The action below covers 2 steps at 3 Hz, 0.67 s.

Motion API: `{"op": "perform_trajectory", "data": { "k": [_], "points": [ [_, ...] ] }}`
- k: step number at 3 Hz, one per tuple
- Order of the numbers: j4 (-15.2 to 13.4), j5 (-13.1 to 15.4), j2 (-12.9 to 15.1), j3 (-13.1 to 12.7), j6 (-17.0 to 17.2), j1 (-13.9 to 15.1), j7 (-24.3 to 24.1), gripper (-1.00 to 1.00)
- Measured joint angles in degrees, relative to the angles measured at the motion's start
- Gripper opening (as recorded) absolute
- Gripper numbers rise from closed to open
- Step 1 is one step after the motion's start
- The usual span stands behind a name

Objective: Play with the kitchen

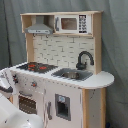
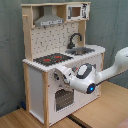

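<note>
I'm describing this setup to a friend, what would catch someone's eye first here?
The toy kitchen fills both exterior views, with its black-red stovetop, silver sink and curved black faucet. In the second exterior view, the white robot arm reaches from the second exterior view's right toward the kitchen's front, above the oven door.

The faucet (image 1: 84, 58) stands over the sink (image 1: 72, 74); the stovetop (image 1: 35, 66) beside it looks bare, maybe.
</note>
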<state>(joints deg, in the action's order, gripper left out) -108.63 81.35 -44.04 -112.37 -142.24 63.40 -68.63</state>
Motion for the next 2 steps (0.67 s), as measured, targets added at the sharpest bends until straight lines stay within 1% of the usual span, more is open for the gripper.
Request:
{"op": "perform_trajectory", "data": {
  "k": [2],
  "points": [
    [0.0,0.0,0.0,0.0,0.0,0.0,-12.3,-1.0]
  ]
}}
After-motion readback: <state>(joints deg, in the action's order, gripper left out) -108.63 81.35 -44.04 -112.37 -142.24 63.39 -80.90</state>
